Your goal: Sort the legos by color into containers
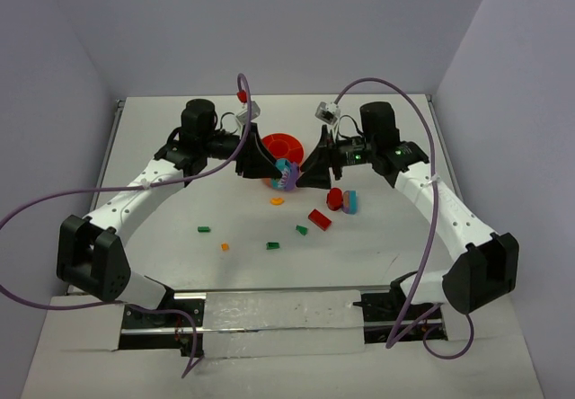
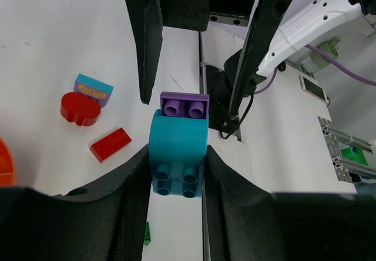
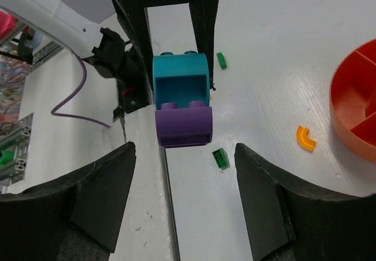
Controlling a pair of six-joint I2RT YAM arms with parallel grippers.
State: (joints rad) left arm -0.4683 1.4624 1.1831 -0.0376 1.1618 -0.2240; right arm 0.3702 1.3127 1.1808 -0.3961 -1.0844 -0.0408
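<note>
L gripper [image 2: 176,167] was clamped on teal block [image 3: 179,76], held in air w/ purple block [image 3: 183,126] stuck on its end, facing R gripper [image 3: 185,149]. R gripper stood wide, one finger each side of purple block, gaps both sides, nothing held. Stack hung near front of orange bowl [image 3: 358,79], not in it. Risks, my read: if R closes off-centre it may twist stack out of L's hold; if blocks pop apart suddenly, one half could drop & bounce among loose bits; arms nose-to-nose, so fingers may clash. Loose on table [image 1: 162,201]: red brick [image 2: 110,144], red round piece [image 2: 80,108], orange curved bit [image 3: 305,137], small green bricks [image 3: 220,158]. Table white, matte, flat. Plain pale walls [image 1: 72,39] on 3 sides; purple cables [image 1: 395,84] looped over arms.
</note>
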